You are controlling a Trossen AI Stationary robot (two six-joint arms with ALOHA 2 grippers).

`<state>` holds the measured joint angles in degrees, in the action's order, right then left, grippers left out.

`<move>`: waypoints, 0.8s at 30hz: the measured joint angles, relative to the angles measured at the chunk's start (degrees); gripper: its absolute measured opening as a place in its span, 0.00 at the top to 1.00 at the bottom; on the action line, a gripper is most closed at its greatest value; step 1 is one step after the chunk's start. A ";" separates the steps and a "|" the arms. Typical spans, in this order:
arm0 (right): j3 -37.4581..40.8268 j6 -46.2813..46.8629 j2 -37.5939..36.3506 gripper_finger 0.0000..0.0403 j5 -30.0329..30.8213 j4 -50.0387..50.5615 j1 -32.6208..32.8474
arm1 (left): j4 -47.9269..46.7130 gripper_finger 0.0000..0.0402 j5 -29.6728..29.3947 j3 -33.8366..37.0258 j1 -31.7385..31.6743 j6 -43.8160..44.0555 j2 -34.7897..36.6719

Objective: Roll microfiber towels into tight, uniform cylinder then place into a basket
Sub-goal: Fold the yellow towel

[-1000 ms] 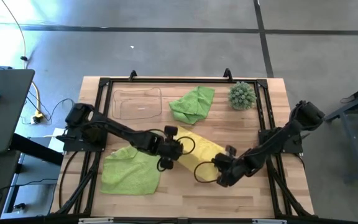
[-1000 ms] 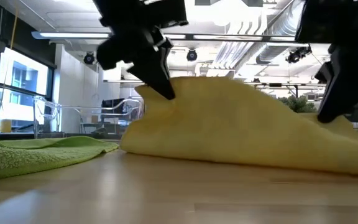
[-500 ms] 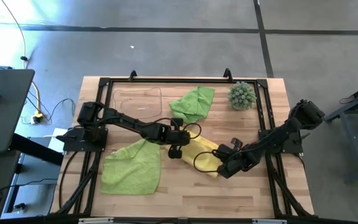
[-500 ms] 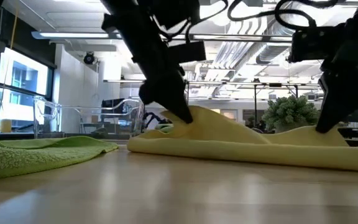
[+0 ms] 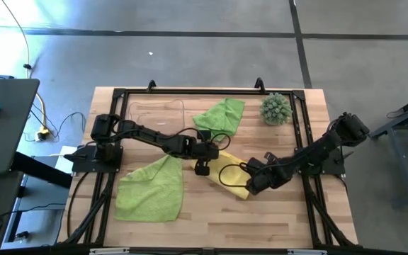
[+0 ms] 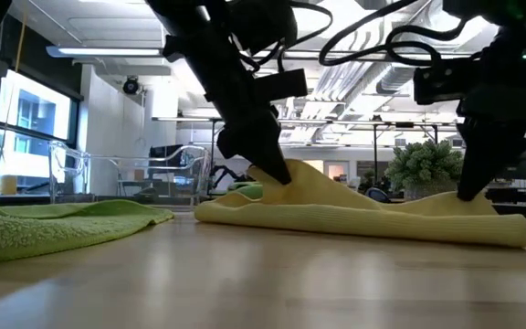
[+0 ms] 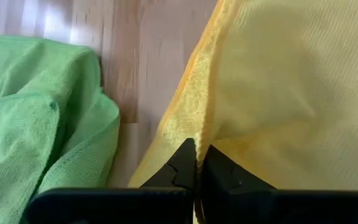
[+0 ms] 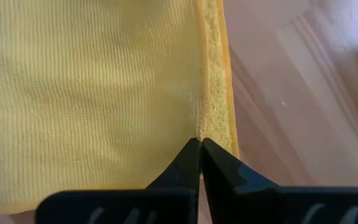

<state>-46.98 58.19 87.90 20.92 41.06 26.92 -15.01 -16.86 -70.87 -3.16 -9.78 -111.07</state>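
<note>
High view: both grippers pinch the yellow towel (image 5: 229, 176) mid-desk, left gripper (image 5: 202, 167), right gripper (image 5: 255, 183). Low view: folded flat. Wrist views: fingers (image 7: 185, 165) clamped on hems. Keep both edges level, so the roll starts tight.

A robotics lab or workshop: a wooden desk (image 5: 289, 219) with a black frame (image 5: 190, 92) stands on a grey concrete floor (image 5: 190, 49), under exposed ceiling ducts (image 6: 373, 46) and strip lights (image 6: 108, 52), with large windows (image 6: 26, 128).
</note>
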 joint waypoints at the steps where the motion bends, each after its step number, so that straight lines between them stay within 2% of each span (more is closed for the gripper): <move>1: 0.00 0.20 0.00 1.00 -0.02 0.02 -0.02 | 0.03 1.00 -0.09 0.00 0.00 -0.02 0.00; 4: 0.00 0.31 0.00 0.96 -0.02 0.49 -0.02 | -0.02 1.00 -0.34 0.00 -0.11 0.00 0.00; 11: 0.00 2.34 -0.17 0.76 -0.42 5.62 0.00 | -0.08 1.00 -0.03 0.00 -0.20 0.09 0.00; 16: -1.11 4.84 -0.20 0.71 -1.78 7.24 0.09 | -0.10 1.00 0.00 0.00 -0.20 0.11 0.00; 19: -1.44 4.85 -0.21 0.71 -1.83 3.97 0.74 | -0.13 1.00 0.00 0.00 -0.20 0.15 0.00; 24: 1.08 4.57 -0.20 0.71 -1.74 -7.52 2.28 | -0.06 1.00 0.12 0.00 -0.20 0.68 -0.43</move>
<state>-45.90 62.76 87.70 19.18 33.54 29.20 -15.07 -16.74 -70.87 -3.36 -9.10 -111.50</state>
